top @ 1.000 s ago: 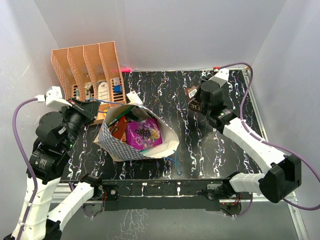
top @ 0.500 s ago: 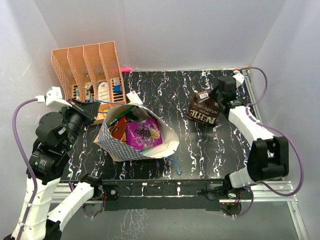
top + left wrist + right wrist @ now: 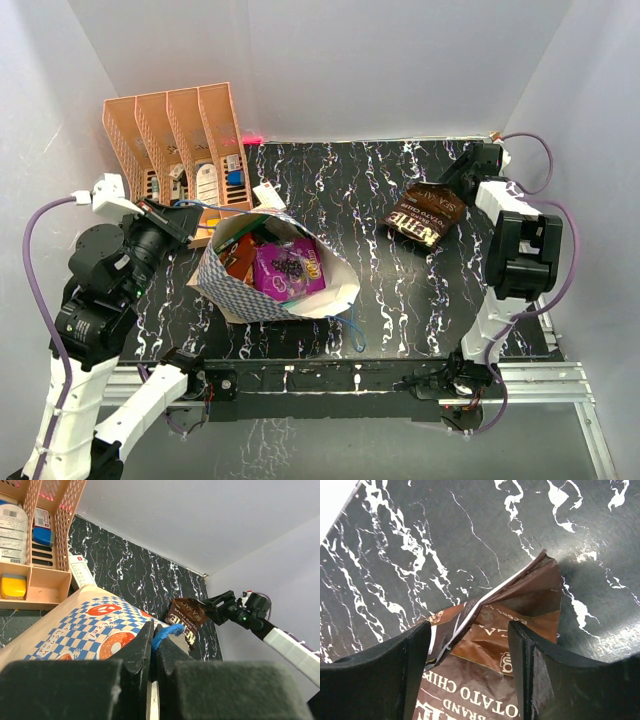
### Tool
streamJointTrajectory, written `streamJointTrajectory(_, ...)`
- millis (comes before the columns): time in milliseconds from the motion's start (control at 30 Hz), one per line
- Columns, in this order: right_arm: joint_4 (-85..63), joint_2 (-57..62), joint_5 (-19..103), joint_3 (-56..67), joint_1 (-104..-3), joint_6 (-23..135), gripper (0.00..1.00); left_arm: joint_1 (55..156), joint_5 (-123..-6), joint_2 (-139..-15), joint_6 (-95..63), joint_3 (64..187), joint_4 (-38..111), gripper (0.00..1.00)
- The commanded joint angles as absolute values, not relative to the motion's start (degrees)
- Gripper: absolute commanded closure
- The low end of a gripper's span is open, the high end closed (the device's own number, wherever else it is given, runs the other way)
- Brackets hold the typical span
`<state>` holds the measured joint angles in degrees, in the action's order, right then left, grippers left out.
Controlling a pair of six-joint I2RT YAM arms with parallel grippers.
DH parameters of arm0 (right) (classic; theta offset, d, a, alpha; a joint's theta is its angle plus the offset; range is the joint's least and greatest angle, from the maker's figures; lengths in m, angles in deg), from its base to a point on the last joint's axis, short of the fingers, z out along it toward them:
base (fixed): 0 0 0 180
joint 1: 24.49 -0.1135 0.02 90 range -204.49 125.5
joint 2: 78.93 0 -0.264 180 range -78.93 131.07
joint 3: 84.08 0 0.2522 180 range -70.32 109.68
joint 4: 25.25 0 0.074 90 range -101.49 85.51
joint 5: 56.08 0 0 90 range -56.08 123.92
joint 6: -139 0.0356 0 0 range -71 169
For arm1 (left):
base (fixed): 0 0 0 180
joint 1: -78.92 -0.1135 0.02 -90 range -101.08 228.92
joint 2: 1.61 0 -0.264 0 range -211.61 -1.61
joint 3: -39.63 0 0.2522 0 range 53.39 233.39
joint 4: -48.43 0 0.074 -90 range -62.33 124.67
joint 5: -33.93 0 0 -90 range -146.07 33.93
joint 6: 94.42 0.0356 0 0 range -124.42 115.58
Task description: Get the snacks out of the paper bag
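The snacks are mid-unpacking: one dark brown crinkly foil crisp packet point(image 3: 425, 215) lies flat on the tabletop at the far right, well clear of the bag. The rest are inside the white paper bag with the blue-and-white check pattern point(image 3: 235, 290), which stands upright at the left with its mouth gaping toward the camera. A purple foil packet point(image 3: 288, 268) sits on top in there, with an orange one point(image 3: 240, 258) just beside it and more tucked under.

The right gripper point(image 3: 470, 627) hangs just over the brown packet's crumpled top corner. Its jaws stand apart, with the foil loose between them and nothing pinched. The left gripper point(image 3: 154, 632) is clenched on the bag's blue cord handle point(image 3: 169, 630), holding the mouth open.

To my eye this is the drop-off of one packet. The next move would call for the right arm to lift clear, swing across to the bag's mouth and go for the purple packet, while the left keeps hold of the handle.

The table is a black slab with white marble veining point(image 3: 400, 300), boxed in by plain white walls point(image 3: 400, 70). A salmon-pink slotted plastic file organiser point(image 3: 170, 130) stands in the far left corner, with small office bits in its slots.
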<state>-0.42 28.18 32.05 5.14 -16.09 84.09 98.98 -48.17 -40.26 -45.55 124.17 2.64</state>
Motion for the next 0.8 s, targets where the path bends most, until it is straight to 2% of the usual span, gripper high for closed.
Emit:
streamJointTrajectory(0,4.8,27.3,38.1,8.4,-15.7,80.6,0.33,98.9,-49.3,-40.1,-45.4,126.8,3.5,1.0)
streamJointTrajectory(100,3.2,21.8,37.9,4.2,-15.8,81.2,0.23,98.9,-50.6,-40.3,-45.4,126.4,3.7,1.0)
streamJointTrajectory(133,3.3,19.2,36.6,3.5,-15.7,81.2,0.12,98.9,-51.0,-40.3,-45.4,126.2,3.6,1.0)
streamJointTrajectory(200,4.3,16.5,32.7,3.2,-15.7,79.7,0.03,98.9,-51.5,-40.4,-45.5,126.0,3.3,1.0)
streamJointTrajectory(433,6.9,11.7,32.6,5.3,-15.6,78.2,0.02,98.8,-53.7,-40.2,-47.4,125.2,4.5,1.0)
streamJointTrajectory(567,6.7,9.0,41.8,3.1,-16.9,80.8,0.02,98.9,-54.3,-40.7,-47.4,126.0,4.0,1.0)
streamJointTrajectory(667,3.3,5.5,50.8,-1.5,-22.3,83.5,0.02,98.9,-54.6,-40.5,-46.9,125.4,4.3,1.0)
streamJointTrajectory(767,3.3,1.8,53.6,-2.1,-32.5,84.7,0.02,98.9,-55.4,-40.2,-45.6,124.6,4.5,1.0)
